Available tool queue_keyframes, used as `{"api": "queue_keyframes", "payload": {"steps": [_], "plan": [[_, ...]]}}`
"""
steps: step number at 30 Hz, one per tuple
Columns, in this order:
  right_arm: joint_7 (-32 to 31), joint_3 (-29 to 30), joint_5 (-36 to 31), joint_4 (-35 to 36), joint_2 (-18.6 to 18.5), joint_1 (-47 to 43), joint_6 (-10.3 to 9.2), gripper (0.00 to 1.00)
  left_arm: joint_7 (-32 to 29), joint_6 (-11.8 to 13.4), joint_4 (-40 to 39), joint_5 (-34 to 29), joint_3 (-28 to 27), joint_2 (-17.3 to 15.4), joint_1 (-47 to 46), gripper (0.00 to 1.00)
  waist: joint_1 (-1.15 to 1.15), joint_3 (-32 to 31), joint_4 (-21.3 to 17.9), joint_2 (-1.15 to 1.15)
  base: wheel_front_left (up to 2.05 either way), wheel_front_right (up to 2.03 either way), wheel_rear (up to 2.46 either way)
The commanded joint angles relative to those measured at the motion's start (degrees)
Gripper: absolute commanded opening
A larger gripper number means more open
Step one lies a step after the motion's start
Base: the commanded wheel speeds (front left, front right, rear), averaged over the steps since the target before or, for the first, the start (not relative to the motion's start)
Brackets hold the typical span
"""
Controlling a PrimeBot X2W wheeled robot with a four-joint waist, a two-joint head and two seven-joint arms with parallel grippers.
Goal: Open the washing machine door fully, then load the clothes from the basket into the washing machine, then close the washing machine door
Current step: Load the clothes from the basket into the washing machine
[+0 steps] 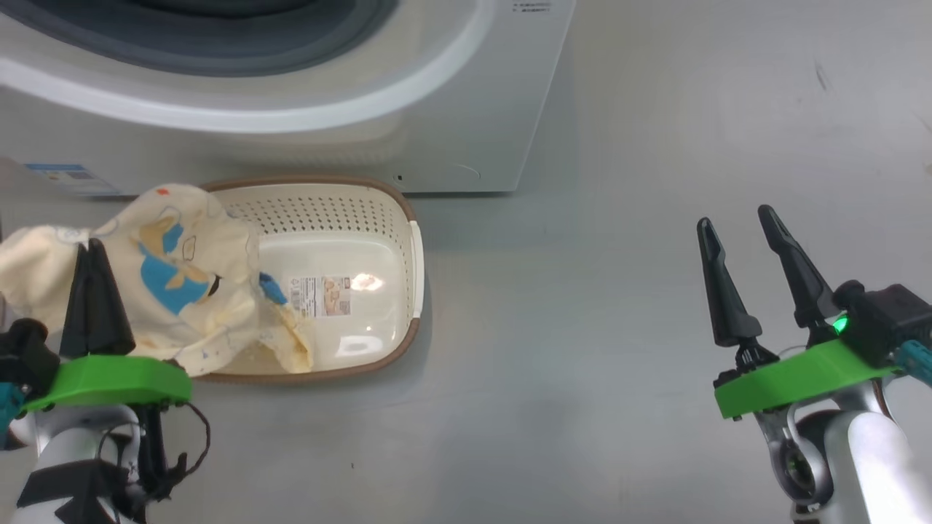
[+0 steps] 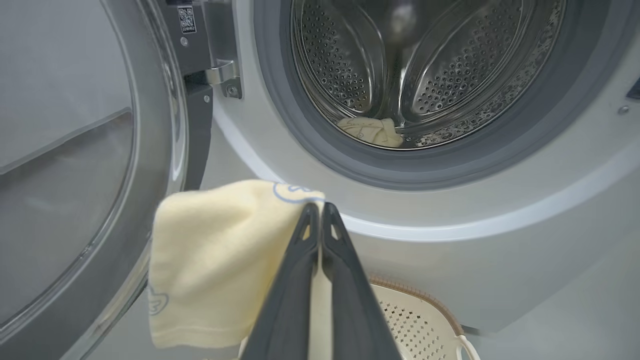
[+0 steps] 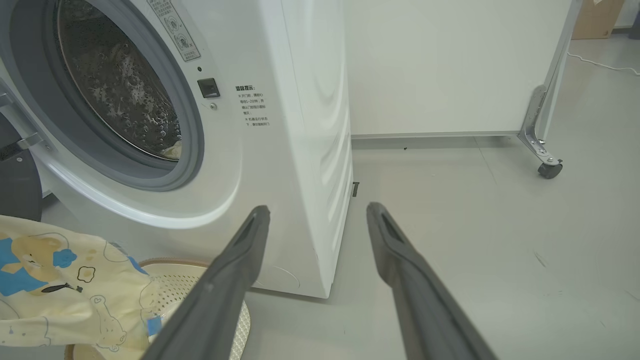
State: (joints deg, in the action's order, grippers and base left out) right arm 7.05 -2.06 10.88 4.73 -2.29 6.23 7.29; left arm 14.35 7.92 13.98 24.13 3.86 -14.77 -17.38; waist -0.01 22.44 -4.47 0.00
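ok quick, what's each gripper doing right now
left gripper: closed, holding a cream garment
right gripper: open, holding nothing

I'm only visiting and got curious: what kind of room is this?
Most likely a lab or test space arranged as a laundry corner, not a home: a white washing machine stands on a plain grey floor, a basket sits before it, and a white panel on a castor wheel stands nearby.
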Motion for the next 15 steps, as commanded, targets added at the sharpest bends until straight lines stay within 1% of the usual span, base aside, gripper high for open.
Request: {"api": "queue_keyframes", "payload": {"steps": [1, 11, 15], "plan": [[-0.43, -0.91, -0.75, 1.89, -0.59, -0.61, 0.20, 1.00, 0.46, 0.79, -2.74, -0.50, -2.40, -1.18, 0.38, 0.00, 0.01, -2.58, 1.40, 0.00, 0.00, 0.00, 0.00], [-2.52, -0.62, -1.28, 2.23, -0.59, -3.80, 0.20, 1.00, -0.75, 2.38, -6.06, -0.83, -1.20, -0.53, 8.36, 0.00, 0.01, -10.58, 3.35, 0.00, 0.00, 0.00, 0.00], [-3.28, -0.38, -1.30, 2.70, -0.59, -5.16, 0.20, 1.00, -1.72, 3.55, -8.59, -1.35, -0.37, -0.04, 11.33, 0.00, 0.01, -12.93, 4.06, 0.00, 0.00, 0.00, 0.00]]}}
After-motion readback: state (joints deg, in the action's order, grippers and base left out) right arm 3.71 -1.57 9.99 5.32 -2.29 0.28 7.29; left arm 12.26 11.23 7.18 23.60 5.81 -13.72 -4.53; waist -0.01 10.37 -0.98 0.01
